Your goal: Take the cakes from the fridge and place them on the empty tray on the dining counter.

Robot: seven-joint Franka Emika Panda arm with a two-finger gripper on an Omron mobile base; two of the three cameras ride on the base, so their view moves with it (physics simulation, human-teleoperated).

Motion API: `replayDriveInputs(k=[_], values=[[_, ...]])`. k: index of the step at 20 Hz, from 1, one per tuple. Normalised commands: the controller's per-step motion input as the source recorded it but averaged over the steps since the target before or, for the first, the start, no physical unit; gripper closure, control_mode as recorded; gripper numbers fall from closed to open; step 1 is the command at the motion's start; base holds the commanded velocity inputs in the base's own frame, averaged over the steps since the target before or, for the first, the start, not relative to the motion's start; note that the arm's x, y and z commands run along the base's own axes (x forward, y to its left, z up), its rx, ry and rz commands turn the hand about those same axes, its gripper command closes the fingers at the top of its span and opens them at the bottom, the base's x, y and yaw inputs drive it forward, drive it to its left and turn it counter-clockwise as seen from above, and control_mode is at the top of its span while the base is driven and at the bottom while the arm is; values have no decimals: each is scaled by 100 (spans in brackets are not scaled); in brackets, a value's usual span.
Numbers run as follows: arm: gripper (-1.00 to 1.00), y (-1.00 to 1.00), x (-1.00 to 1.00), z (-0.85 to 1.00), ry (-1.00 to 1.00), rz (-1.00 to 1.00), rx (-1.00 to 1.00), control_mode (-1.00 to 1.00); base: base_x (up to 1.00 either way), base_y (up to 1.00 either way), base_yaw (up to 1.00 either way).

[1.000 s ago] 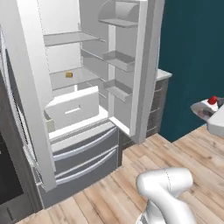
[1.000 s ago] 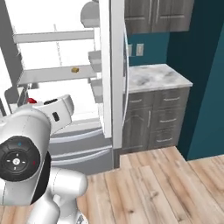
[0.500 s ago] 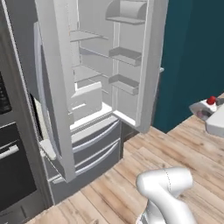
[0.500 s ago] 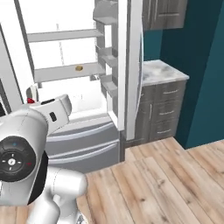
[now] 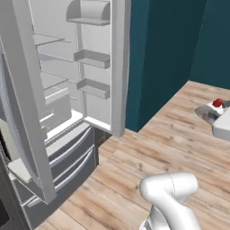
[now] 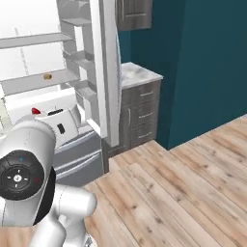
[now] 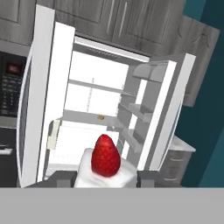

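Hand view shows the white cake wedge [image 7: 105,173] with a glossy red berry on top, clamped between the two dark fingertips of the hand [image 7: 105,178]. Behind it stands the fridge [image 7: 105,109] with both doors open and white shelves.

Open fridge doors [image 5: 117,67] flanking white shelves
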Motion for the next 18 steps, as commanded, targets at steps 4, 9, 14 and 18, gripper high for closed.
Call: replayDriveInputs(k=[4, 9, 14, 18], values=[[100, 0, 0, 0, 0, 0, 0, 100, -9, 0, -45], [100, 0, 0, 0, 0, 0, 0, 100, -6, 0, -46], [100, 0, 0, 0, 0, 0, 0, 100, -8, 0, -46], [100, 0, 0, 0, 0, 0, 0, 100, -1, 0, -44]])
